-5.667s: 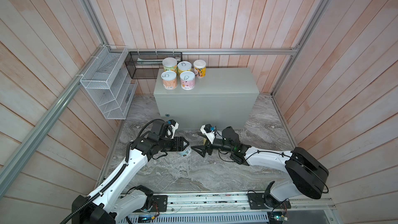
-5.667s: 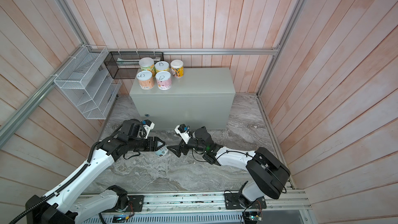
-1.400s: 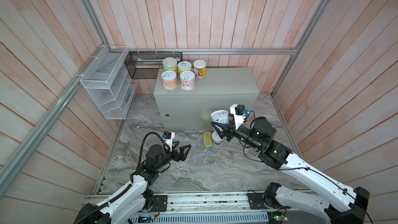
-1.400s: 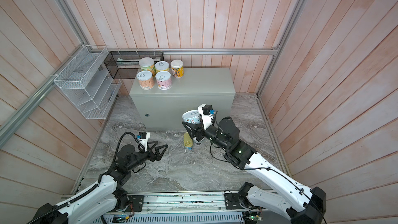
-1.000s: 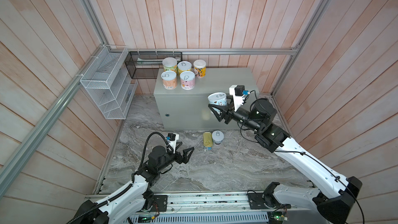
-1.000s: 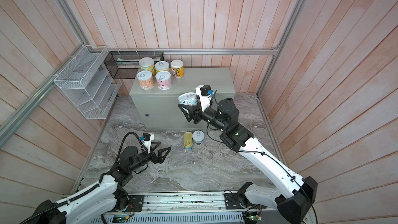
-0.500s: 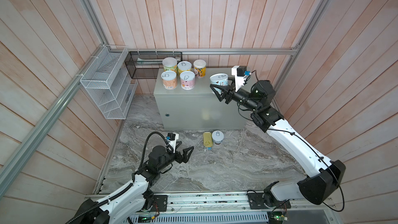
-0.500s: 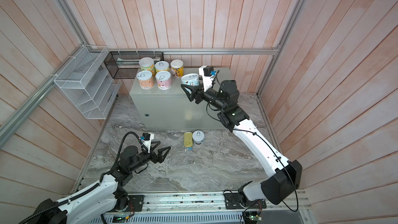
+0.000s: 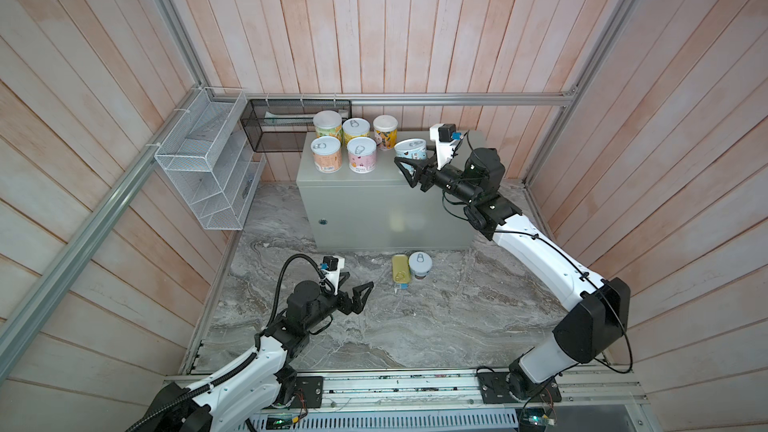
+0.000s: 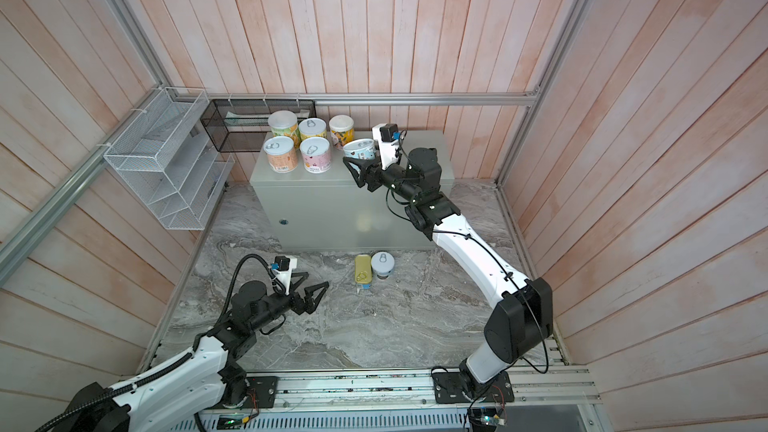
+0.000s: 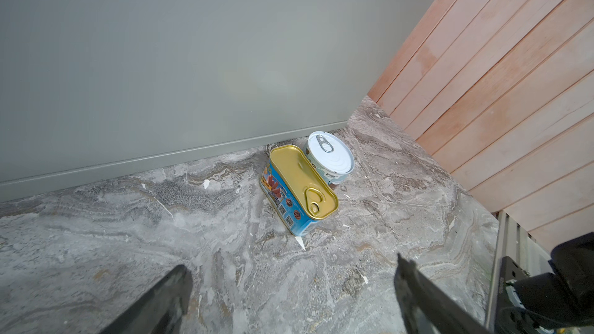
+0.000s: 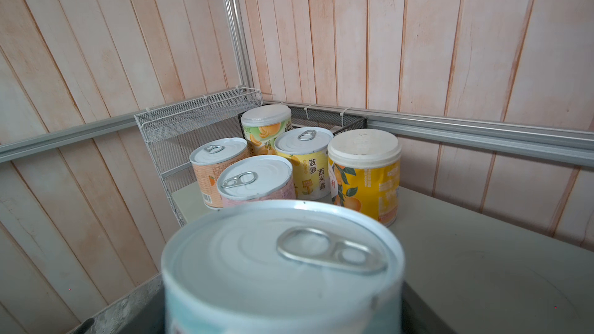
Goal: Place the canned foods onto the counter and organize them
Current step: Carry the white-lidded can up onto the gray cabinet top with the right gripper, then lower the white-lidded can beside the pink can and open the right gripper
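Pinching a light-blue can (image 12: 283,268) in the right pincer (image 9: 410,161) over the counter (image 9: 390,218) beside five standing cans (image 9: 354,135), and hovering the left pincer (image 10: 316,280), spread wide, above the marbled stone surface (image 9: 436,317).

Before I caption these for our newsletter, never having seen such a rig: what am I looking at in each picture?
Two white robot arms stand on a rail, each ending in a gripper. Two pictures come from two overhead cameras and look nearly alike; the other two come from cameras on the arms' wrists. The right gripper holds a blue-labelled can over the grey metal counter, near five cans standing there. The left gripper is open and empty, low over the stone floor, where a gold tin and a white-lidded can sit together.
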